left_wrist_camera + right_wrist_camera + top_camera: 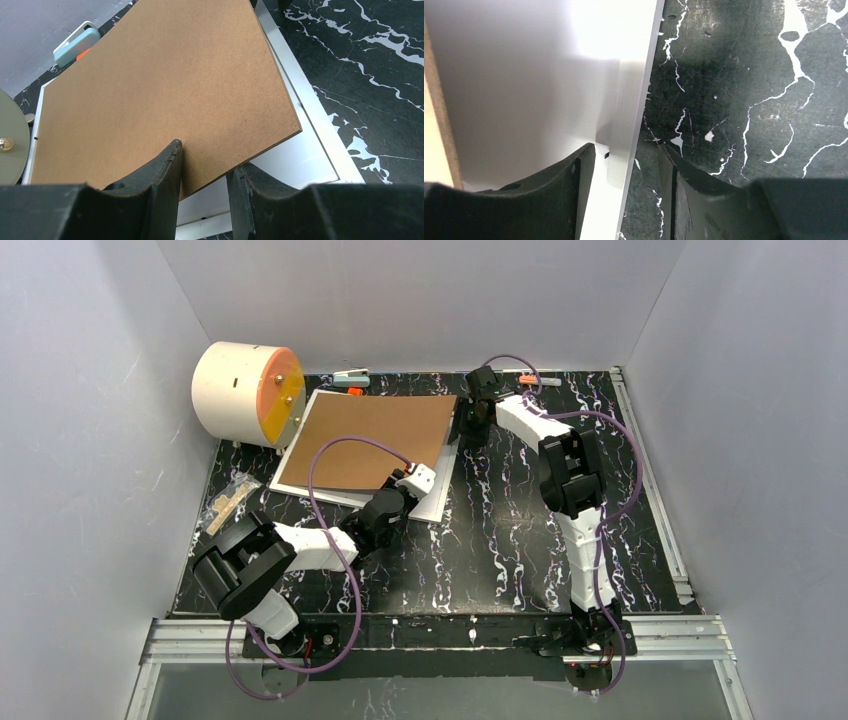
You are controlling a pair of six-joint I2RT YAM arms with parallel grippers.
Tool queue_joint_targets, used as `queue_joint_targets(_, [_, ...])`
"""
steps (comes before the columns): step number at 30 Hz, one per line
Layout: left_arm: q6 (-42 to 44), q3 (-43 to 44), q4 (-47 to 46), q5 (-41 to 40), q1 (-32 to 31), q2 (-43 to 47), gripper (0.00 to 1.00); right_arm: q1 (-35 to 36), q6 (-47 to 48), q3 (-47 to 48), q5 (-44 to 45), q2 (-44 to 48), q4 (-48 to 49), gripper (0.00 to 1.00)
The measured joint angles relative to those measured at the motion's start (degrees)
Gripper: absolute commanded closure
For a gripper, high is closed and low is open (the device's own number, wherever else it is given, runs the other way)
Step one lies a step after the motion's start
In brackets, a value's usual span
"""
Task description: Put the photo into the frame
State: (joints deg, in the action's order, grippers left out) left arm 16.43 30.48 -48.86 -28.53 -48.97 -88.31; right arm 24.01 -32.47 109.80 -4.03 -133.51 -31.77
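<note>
Frame [636, 90] rim between right fingers [549, 200]; overhead hides it.

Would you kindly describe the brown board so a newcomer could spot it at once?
Find the cream cylinder with an orange face at the black marbled table's back left. Just right of it lies a white rectangular frame, and the flat brown fibreboard sheet lies over it. It is the only large brown panel.
</note>
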Motion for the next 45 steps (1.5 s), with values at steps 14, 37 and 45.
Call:
queue_joint_targets(14, [0.0,0.0,0.0,0.0,0.0,0.0,0.82,0.1,2.0,0.0,-0.7,0.0,0.3,0.67])
queue_joint_targets(37, [-0.2,0.0,0.0,0.0,0.0,0.0,0.82,-2.3,-2.7,-7.9,-7.0,2.9,9.0,0.75])
queue_joint_targets(45, [-0.2,0.0,0.1,0.0,0.0,0.0,0.82,-4.1,-4.9,-12.6,-11.0,5.0,13.2,0.42])
